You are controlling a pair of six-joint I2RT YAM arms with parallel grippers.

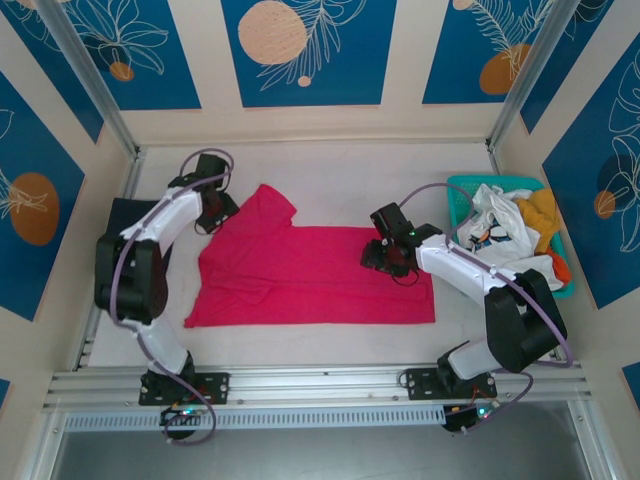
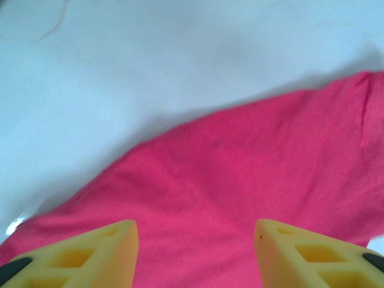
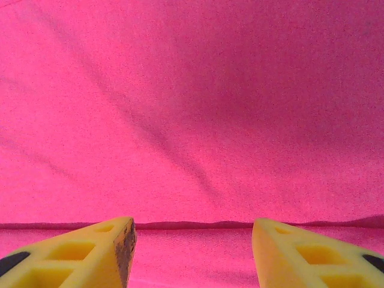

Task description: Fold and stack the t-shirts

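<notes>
1. At the centre of the table point(image 1: 330, 165), the magenta-pink t-shirt point(image 1: 310, 280) lies partly folded, with one sleeve pointing toward the far wall.
2. The left arm rises from its base, bends at the elbow and reaches forward. Its left gripper point(image 1: 215, 210) hangs at the shirt's far-left corner, beside the sleeve.
3. In the left wrist view, the left gripper point(image 2: 195, 231) has its jaws apart with nothing between them. Pink cloth point(image 2: 240, 180) and bare table lie below.
4. The right arm folds inward, placing the right gripper point(image 1: 383, 255) low over the right part of the shirt.
5. In the right wrist view, the right gripper point(image 3: 192, 228) has its jaws parted and holds nothing. A cloth edge crosses just ahead of the fingertips.
6. A dark navy t-shirt point(image 1: 118, 212) lies at the table's left edge, partly behind the left arm.
7. The teal basket point(image 1: 460, 185) on the right holds a white t-shirt point(image 1: 495, 215) and a yellow-orange t-shirt point(image 1: 540, 212).
</notes>
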